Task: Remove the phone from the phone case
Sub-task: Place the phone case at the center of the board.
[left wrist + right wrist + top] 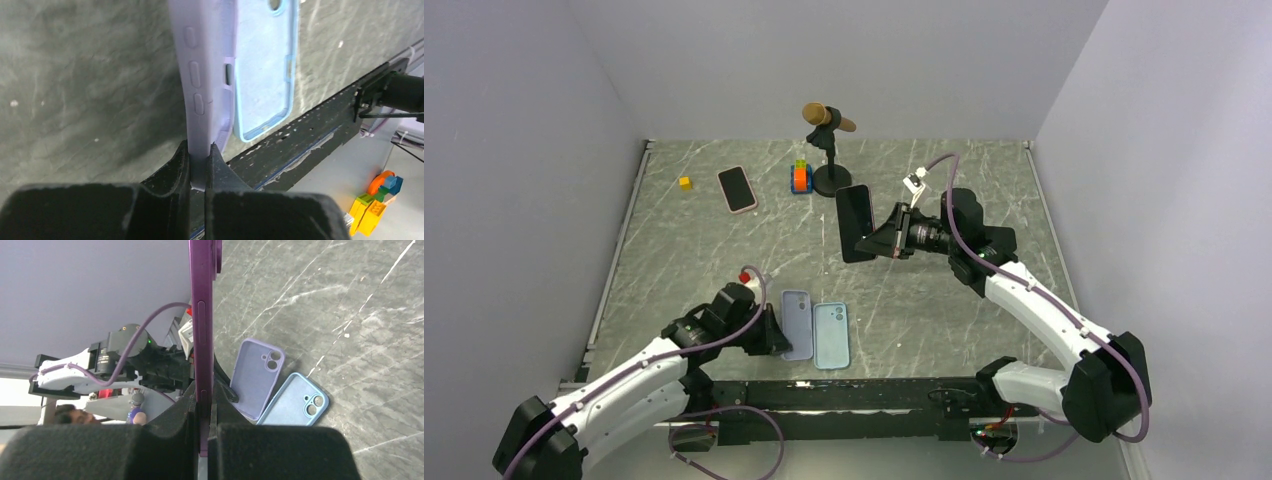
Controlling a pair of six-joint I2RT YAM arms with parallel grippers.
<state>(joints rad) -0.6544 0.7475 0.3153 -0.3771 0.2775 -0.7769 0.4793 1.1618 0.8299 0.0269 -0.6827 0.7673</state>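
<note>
Top external view: my right hand [882,240] is closed on the lower end of the phone [856,222] and holds it upright, clear of the counter [984,330], just toward 1 o'clock from the counter's middle. In the right wrist view the dark purple body stands bare between my fingers, side button and camera bump showing, with no case around it.

My left hand [199,150] is down at 6 o'clock by the near edge, pinched flat on the long side wall of the lilac case [207,60]. The case lies on the counter, touching a blue case [831,335] on its 3 o'clock side.

I judge the separation done: phone and lilac case are well apart, one in each hand. I cannot tell for certain from here that the lilac shell is hollow, but nothing dark shows in it. What is left, I think, is laying the phone down on bare counter and letting go of both.
</note>
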